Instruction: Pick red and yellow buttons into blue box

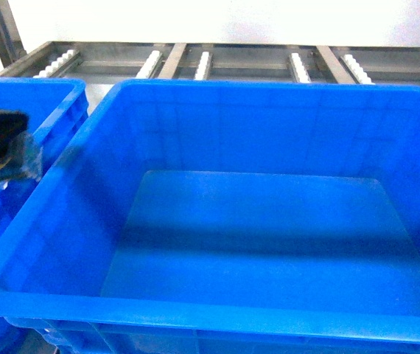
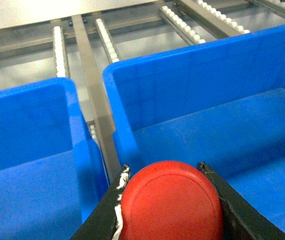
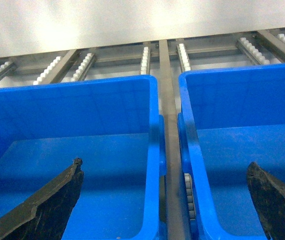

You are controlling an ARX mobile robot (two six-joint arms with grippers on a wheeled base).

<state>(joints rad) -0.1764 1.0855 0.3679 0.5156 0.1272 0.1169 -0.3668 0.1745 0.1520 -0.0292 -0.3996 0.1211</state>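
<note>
Left claw [image 2: 170, 210] is pinching the red button [image 2: 170, 202] by its smooth, rigid cap near the blue box [image 2: 132, 145] rim; right claw [image 3: 167, 200] is hanging spread.

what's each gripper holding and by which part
The left gripper holds the red button, fingers on either side of its cap. The right gripper holds nothing.

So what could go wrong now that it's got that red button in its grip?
The left gripper holds the red mushroom-cap button roughly above the gap between the big blue plastic crate and the neighbouring blue bin. Let go too early, the button might fall between them onto the metal roller conveyor or into the wrong bin. It could also bounce on the crate's bare floor.
</note>
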